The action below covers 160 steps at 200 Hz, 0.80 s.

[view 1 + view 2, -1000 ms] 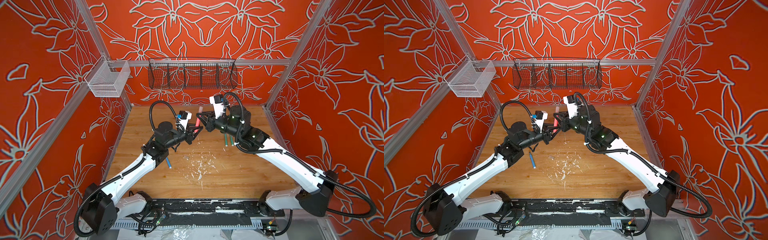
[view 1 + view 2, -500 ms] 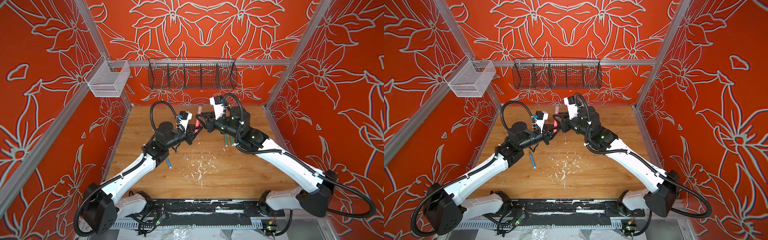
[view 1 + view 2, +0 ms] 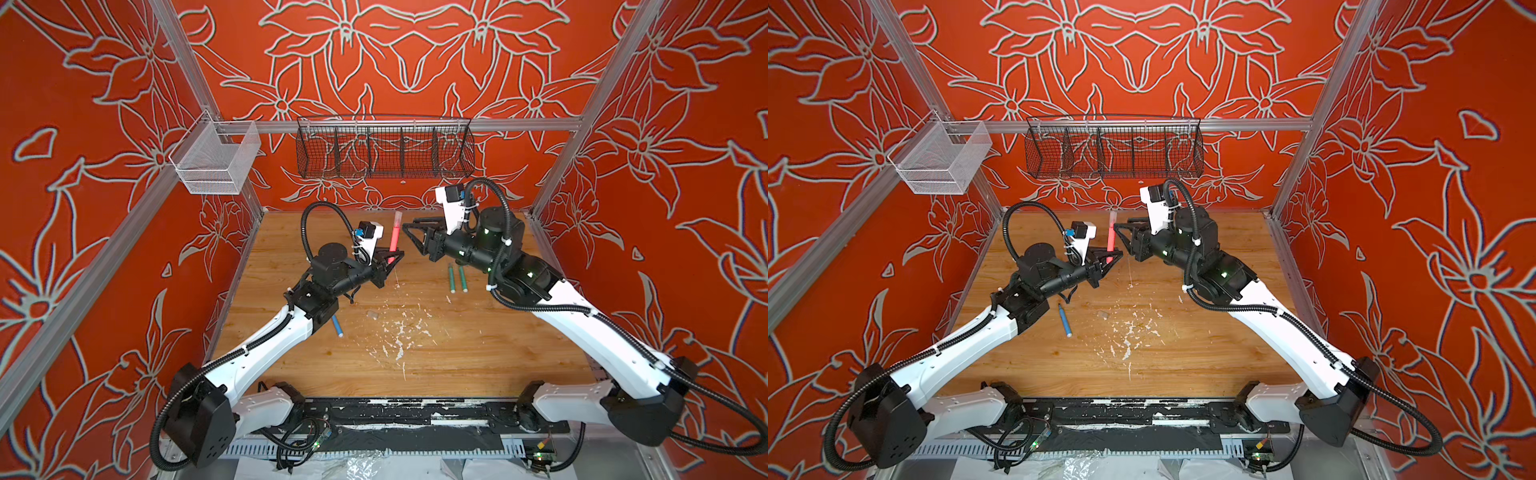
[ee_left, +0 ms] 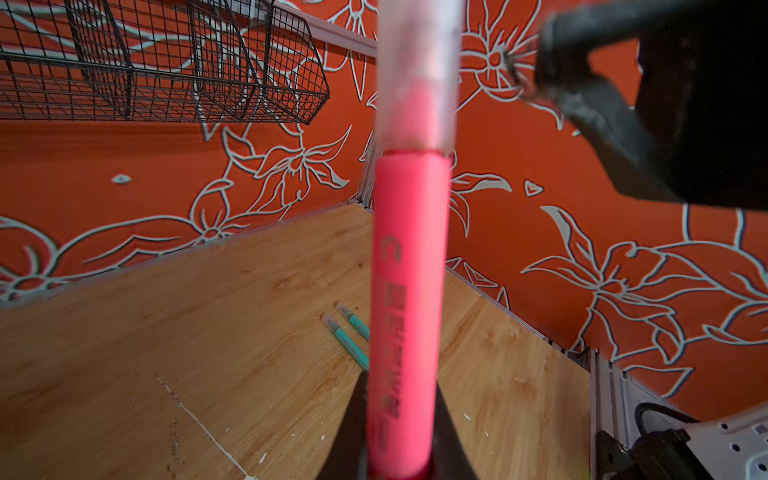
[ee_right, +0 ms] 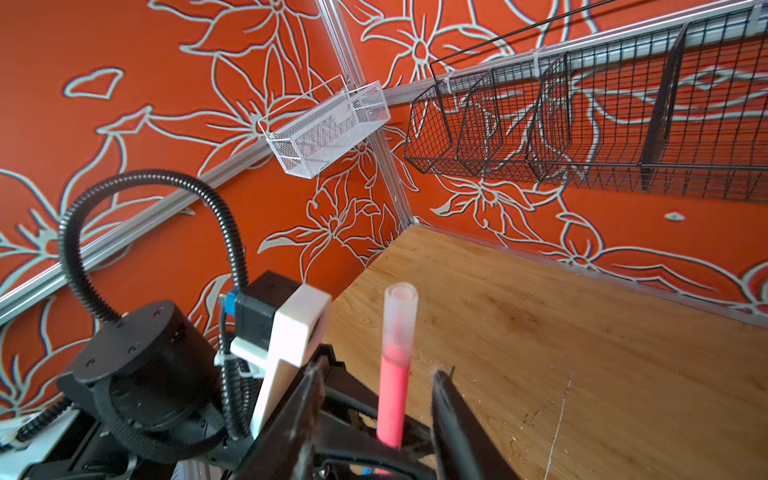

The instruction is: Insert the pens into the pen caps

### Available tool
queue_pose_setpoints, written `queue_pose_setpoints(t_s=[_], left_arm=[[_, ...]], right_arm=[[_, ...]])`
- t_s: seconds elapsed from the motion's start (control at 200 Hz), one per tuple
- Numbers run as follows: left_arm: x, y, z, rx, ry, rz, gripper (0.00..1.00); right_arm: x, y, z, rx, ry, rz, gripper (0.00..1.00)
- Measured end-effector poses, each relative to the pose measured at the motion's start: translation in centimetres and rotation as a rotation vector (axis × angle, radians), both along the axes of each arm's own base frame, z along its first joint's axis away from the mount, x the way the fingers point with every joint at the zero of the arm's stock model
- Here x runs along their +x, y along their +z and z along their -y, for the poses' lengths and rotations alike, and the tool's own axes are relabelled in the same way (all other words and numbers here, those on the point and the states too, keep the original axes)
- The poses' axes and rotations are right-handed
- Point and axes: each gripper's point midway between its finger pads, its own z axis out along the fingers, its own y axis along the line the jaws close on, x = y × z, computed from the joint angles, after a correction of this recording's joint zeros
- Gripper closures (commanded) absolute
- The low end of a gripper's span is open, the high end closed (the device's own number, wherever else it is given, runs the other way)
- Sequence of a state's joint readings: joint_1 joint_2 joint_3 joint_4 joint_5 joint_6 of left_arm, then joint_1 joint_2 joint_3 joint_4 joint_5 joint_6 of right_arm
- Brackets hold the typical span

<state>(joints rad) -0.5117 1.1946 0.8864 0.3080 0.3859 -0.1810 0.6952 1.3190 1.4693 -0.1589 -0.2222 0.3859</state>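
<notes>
Gripping the red-pink pen (image 3: 393, 239) upright in our left tool (image 3: 391, 259), we hold our right tool (image 5: 374, 374) open just beside its cap (image 3: 396, 219).

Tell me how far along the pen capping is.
Done: two green pens lie on the table, apparently capped. In hand: the left pincer grips the pink pen upright, a cap on its top end; the right pincer is open near it. Left: the blue pen lies seemingly uncapped, a loose cap apart from it.
</notes>
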Motion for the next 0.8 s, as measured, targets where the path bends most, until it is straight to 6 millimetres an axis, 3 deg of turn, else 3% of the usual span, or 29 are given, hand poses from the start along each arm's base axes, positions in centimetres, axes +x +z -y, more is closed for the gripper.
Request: queue_pose_setpoints(t_s=[0.195,0.375,0.565,0.801], left_arm=[[0.1,-0.2,0.1,0.011,0.003,0.006,1.0],[0.1,-0.3,0.2,0.018,0.0,0.007,1.0],[0.1,-0.5,0.2,0.023,-0.001,0.007,1.0],[0.1,-0.7,0.2,0.028,0.002,0.0,1.0]], right_arm=[[2.4,0.3,-0.7,0.003,0.014,-0.039,0.6],[2.7,-0.8,-1.8,-0.017,0.059,-0.084,0.61],[2.7,-1.0,-2.4,-0.02,0.088,-0.103,0.69],[3.1,-1.5,-2.8,-0.017,0.11,-0.131,0.98]])
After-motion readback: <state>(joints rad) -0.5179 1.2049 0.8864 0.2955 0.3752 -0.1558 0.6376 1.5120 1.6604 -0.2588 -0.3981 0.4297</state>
